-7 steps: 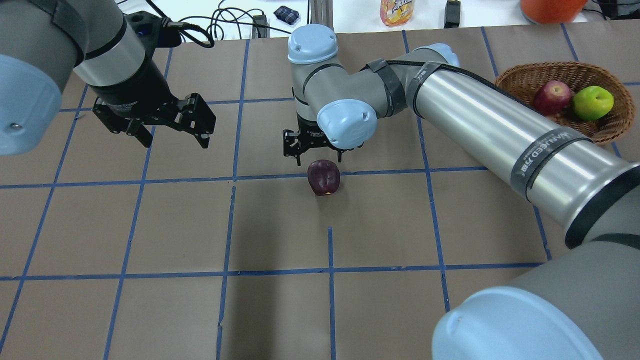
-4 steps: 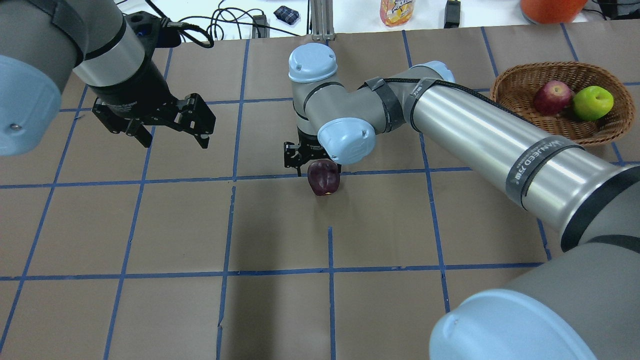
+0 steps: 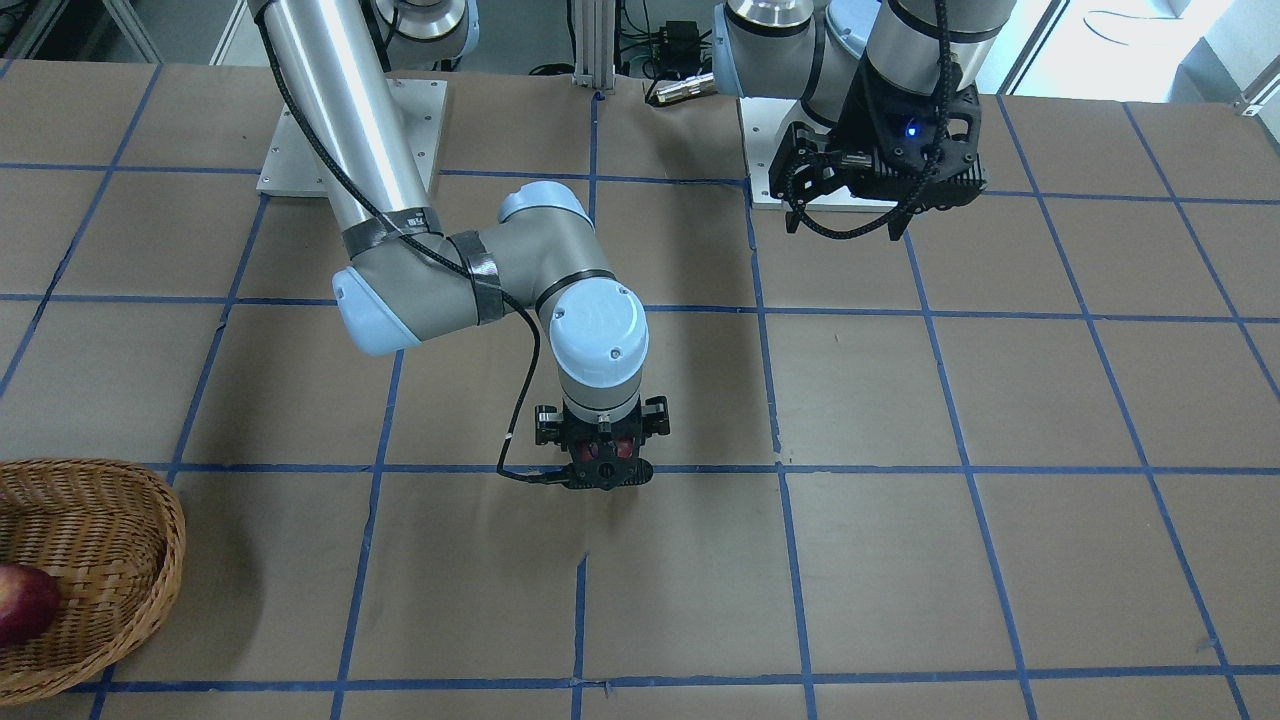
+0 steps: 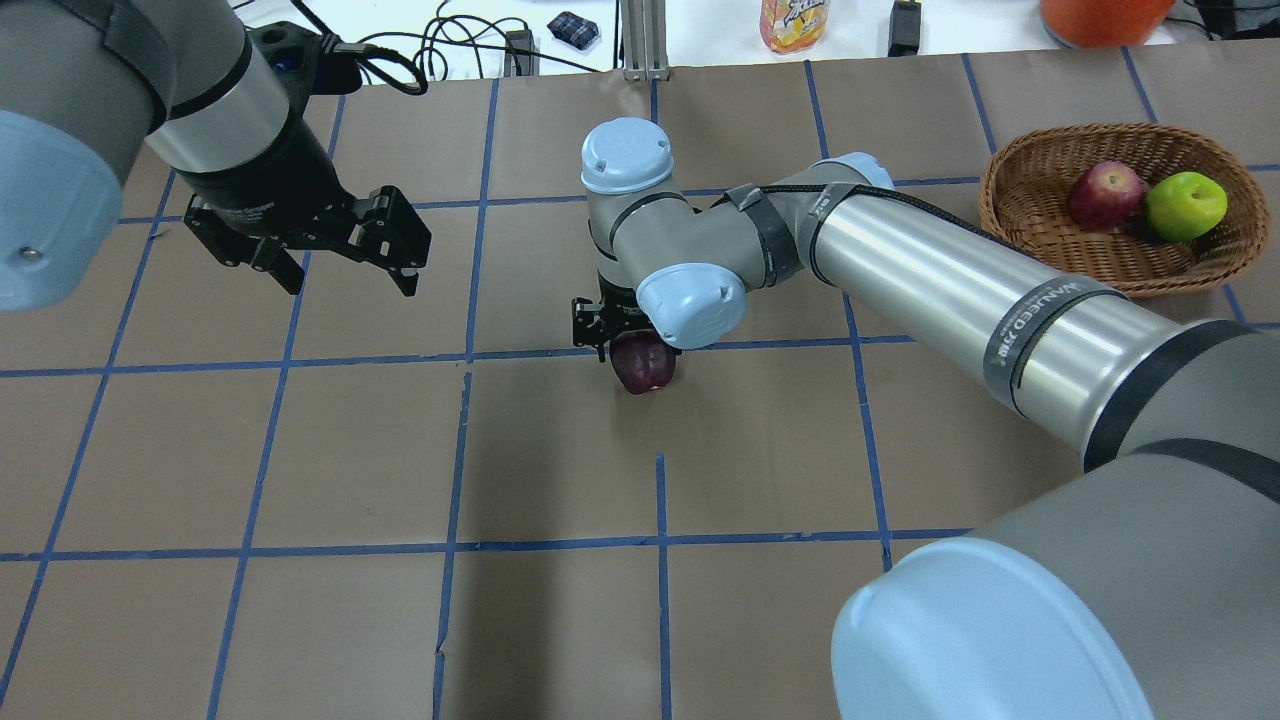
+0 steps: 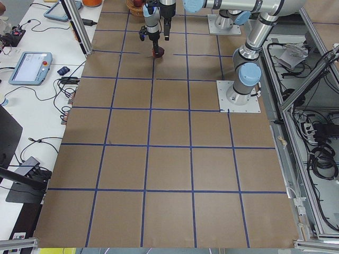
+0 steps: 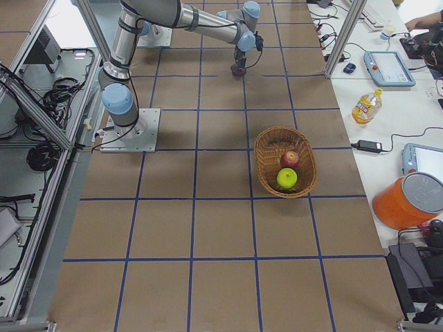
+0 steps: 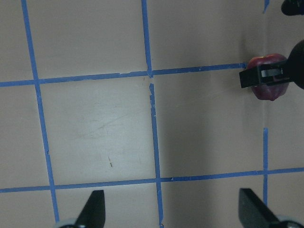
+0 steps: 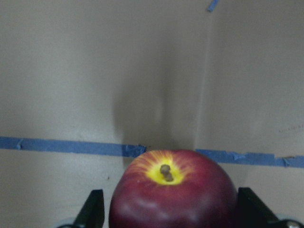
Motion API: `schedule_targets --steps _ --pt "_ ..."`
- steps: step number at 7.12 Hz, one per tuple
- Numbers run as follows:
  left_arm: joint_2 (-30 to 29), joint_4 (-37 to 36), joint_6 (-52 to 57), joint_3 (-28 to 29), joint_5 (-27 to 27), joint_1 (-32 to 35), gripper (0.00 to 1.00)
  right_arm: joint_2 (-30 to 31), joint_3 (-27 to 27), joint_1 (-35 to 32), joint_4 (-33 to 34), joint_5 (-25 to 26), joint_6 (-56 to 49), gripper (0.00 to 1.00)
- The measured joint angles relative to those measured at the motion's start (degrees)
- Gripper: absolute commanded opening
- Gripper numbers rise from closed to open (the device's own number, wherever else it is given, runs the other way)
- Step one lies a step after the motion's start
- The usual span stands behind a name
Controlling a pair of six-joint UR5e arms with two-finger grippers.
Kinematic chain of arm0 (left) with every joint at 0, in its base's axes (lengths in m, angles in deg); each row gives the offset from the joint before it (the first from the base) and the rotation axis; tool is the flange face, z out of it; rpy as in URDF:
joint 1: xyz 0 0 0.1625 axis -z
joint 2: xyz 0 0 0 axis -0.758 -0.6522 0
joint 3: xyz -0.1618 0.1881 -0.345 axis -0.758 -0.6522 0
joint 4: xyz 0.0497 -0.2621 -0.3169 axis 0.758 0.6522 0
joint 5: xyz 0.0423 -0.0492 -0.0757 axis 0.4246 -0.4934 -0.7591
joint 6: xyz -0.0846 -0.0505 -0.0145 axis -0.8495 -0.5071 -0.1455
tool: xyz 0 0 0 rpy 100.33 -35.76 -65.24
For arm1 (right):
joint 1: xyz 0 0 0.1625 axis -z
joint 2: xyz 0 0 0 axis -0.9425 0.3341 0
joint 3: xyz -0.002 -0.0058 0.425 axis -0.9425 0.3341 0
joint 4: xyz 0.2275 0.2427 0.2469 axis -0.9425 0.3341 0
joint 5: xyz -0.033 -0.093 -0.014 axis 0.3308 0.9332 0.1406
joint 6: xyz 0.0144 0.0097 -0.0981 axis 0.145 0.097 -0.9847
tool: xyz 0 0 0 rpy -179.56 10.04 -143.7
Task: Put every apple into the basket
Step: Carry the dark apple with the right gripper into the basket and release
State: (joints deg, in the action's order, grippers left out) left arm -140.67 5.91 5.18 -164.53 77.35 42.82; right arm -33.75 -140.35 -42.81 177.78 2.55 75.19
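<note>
The dark maroon apple (image 4: 645, 368) lies on the brown table near the middle. My right gripper (image 4: 637, 350) stands straight over it, open, with one finger on each side. In the right wrist view the apple (image 8: 173, 199) fills the gap between the fingers (image 8: 95, 211), stem end up. The wicker basket (image 4: 1110, 130) at the far right holds the red apple (image 4: 1104, 195) and the lime green apple (image 4: 1186, 205). My left gripper (image 4: 352, 285) hangs open and empty above the table on the left, well away from the apple (image 7: 270, 91).
The table is brown paper with a blue tape grid. A drink bottle (image 4: 793, 22), cables and an orange container (image 4: 1100, 18) lie beyond its far edge. The right arm's long silver link (image 4: 950, 290) stretches across between the basket and the maroon apple.
My right gripper has come down and a little nearer, from just behind the maroon apple to straddling it. The left arm and the apples have not moved.
</note>
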Motion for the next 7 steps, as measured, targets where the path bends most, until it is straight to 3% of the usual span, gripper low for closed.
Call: schedule_targets --steps 1,5,7 --pt "0.00 0.00 0.00 0.04 0.00 0.00 1.00 -0.74 -0.03 0.01 1.62 0.10 -0.08 0.00" --pt "0.00 0.04 0.00 0.17 -0.08 -0.07 1.00 1.63 1.19 1.47 1.09 0.82 -0.97 0.00" --pt "0.00 0.06 0.00 0.22 -0.09 -0.09 1.00 4.66 3.82 7.82 -4.38 1.74 -5.48 0.00"
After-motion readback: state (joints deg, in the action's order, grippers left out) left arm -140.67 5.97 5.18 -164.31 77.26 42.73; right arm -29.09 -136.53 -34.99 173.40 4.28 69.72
